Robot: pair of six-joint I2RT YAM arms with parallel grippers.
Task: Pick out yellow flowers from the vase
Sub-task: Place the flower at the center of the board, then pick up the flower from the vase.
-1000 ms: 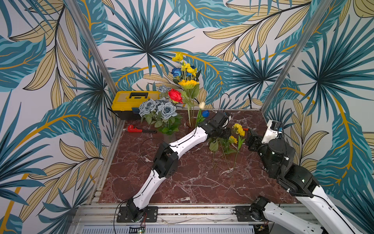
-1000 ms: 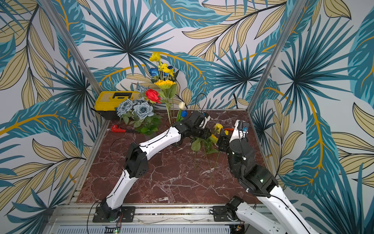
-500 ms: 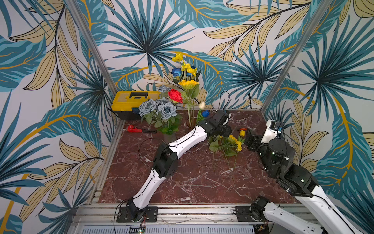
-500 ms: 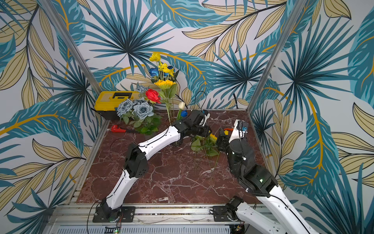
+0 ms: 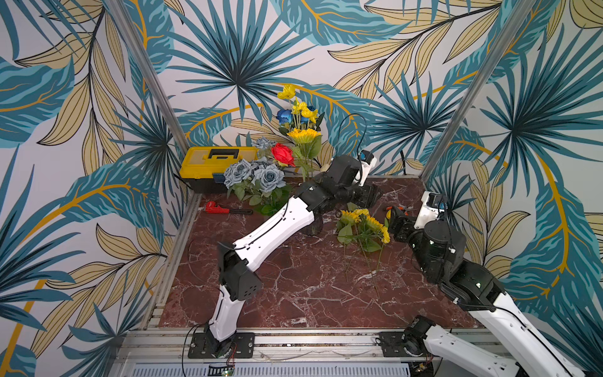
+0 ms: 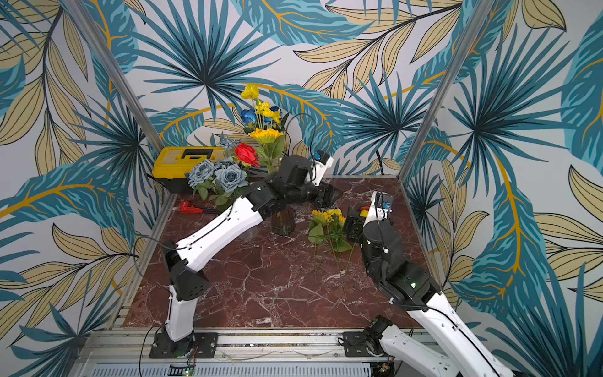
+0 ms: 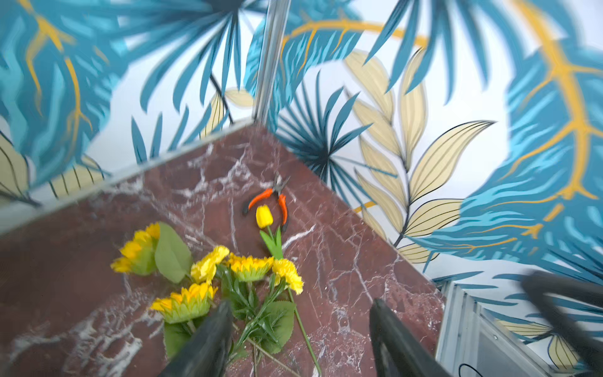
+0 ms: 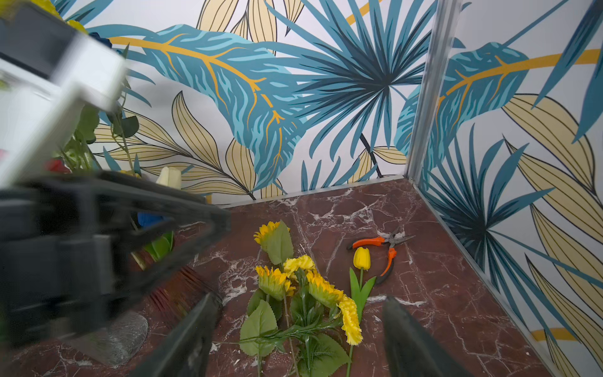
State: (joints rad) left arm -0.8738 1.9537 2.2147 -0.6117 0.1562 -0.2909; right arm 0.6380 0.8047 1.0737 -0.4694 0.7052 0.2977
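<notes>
Red-brown marble tabletop [image 5: 293,293]: a bunch of yellow artificial flowers [image 5: 362,225] lies flat toward its right rear. More yellow blooms [image 5: 303,133] stand in the dark ribbed vase [image 6: 283,219]. Left gripper [image 7: 300,305] is near the bunch, jaws spread, empty. Right gripper [image 8: 300,298] likewise. A yellow tulip [image 7: 263,216] lies just beside orange-handled pliers [image 7: 270,199].

The counter [image 5: 293,293] is surfaced in glossy, veined marble; the yellow flowers [image 7: 251,266] are made of matt fabric.
</notes>
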